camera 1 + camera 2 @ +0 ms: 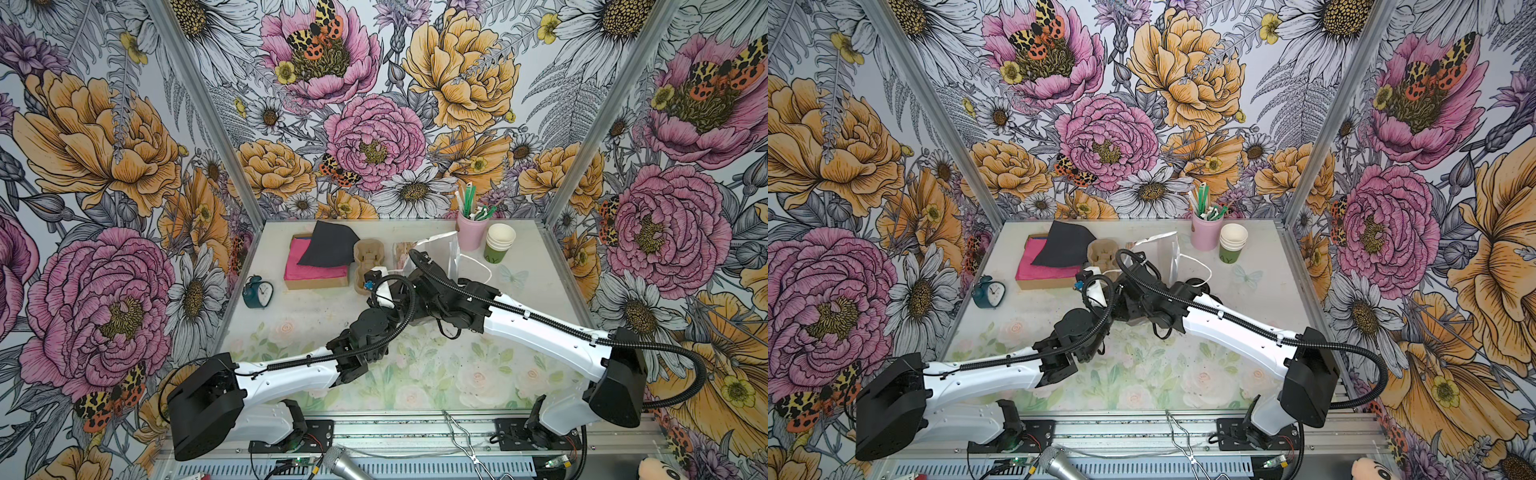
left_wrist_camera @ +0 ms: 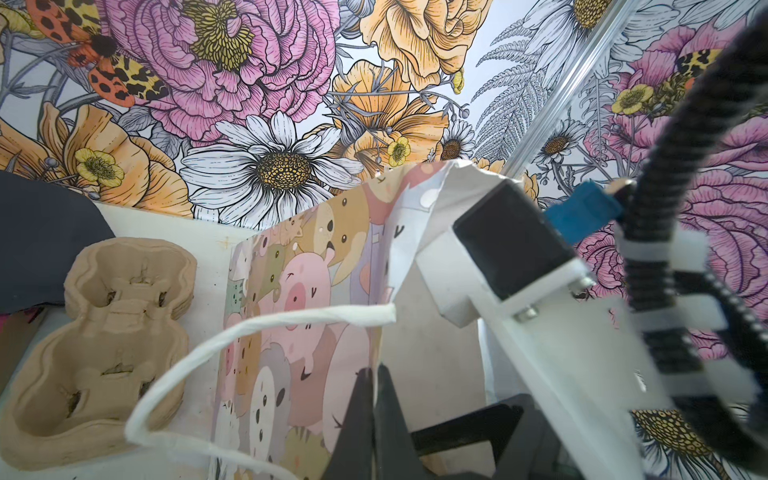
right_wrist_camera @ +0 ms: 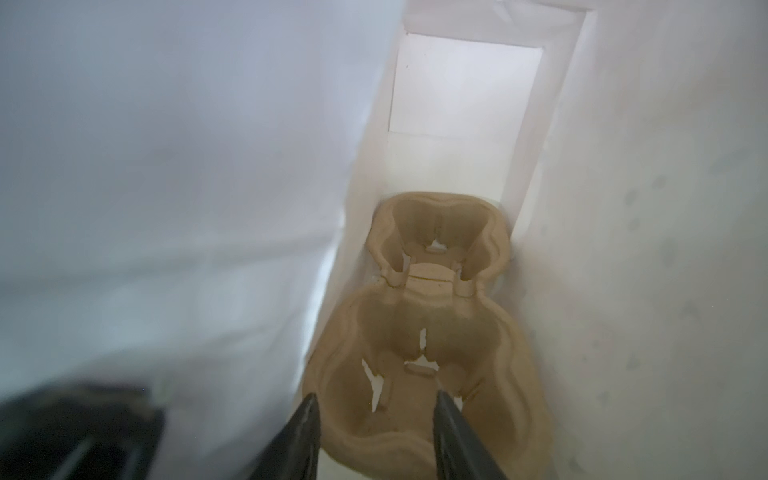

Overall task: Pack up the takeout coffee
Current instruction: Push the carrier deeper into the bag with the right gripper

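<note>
The takeout coffee is out of view. A paper bag [image 1: 436, 249] [image 1: 1165, 249] printed with cartoon animals [image 2: 299, 291] stands at the back middle of the table. My left gripper [image 2: 372, 370] is shut on the bag's upper edge, next to its white cord handle [image 2: 266, 328]. My right gripper [image 3: 376, 397] is inside the bag and open. Its fingertips hang over the near well of a brown pulp cup carrier [image 3: 436, 307] lying on the bag's bottom. In both top views my right gripper is hidden.
A stack of pulp cup carriers [image 1: 368, 259] [image 2: 112, 332] sits left of the bag. Further left are a box of pink and black napkins [image 1: 318, 262] and a teal alarm clock [image 1: 257, 292]. A pink cup of stirrers [image 1: 471, 232] and stacked lidless cups [image 1: 498, 243] stand to the right.
</note>
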